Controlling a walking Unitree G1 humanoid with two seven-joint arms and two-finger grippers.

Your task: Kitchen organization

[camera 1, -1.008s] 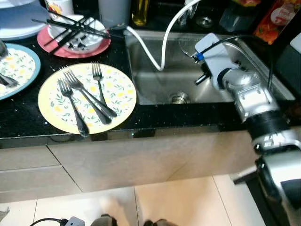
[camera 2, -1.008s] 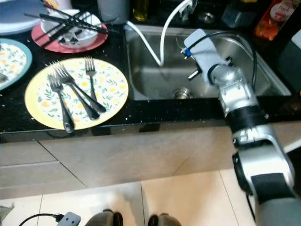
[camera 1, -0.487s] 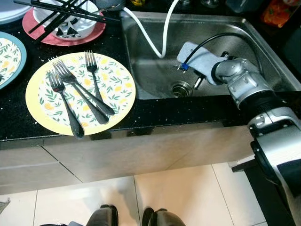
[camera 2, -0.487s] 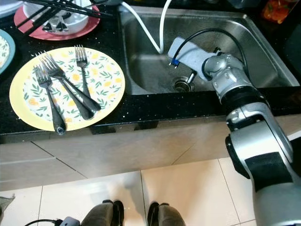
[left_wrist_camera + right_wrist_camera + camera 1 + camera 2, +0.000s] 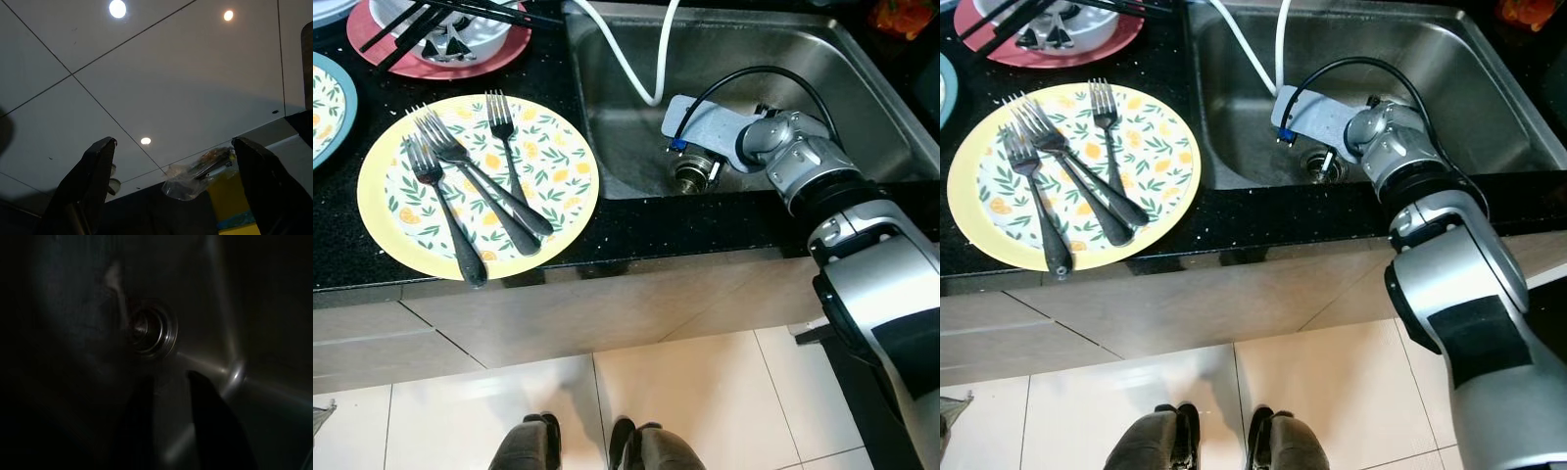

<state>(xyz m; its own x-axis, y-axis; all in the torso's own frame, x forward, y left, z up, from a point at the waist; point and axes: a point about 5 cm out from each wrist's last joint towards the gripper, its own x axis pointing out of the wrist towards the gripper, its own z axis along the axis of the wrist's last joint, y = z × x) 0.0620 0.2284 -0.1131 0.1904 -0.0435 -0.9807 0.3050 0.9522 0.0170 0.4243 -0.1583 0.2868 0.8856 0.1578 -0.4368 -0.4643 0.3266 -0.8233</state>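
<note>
A yellow flowered plate (image 5: 563,162) lies on the black counter with four forks (image 5: 484,191) on it. To its right is the steel sink (image 5: 862,108). My right arm reaches down into it, and the right gripper (image 5: 170,378) hovers just over the drain (image 5: 693,168). The right wrist view is dark. It shows two black fingers (image 5: 210,426) close together with nothing between them, pointing at the drain (image 5: 149,330). My left gripper (image 5: 173,142) hangs idle over the glossy floor tiles, fingers spread wide.
A white hose (image 5: 636,73) loops into the sink's back left. A red plate with a bowl and black chopsticks (image 5: 440,29) sits behind the yellow plate, and a blue-rimmed plate (image 5: 323,93) at far left. A crumpled plastic bag (image 5: 195,171) lies on the floor.
My right gripper has dropped from mid-sink down and leftward to the drain. The camera has tilted down, shifting the whole counter upward in view.
</note>
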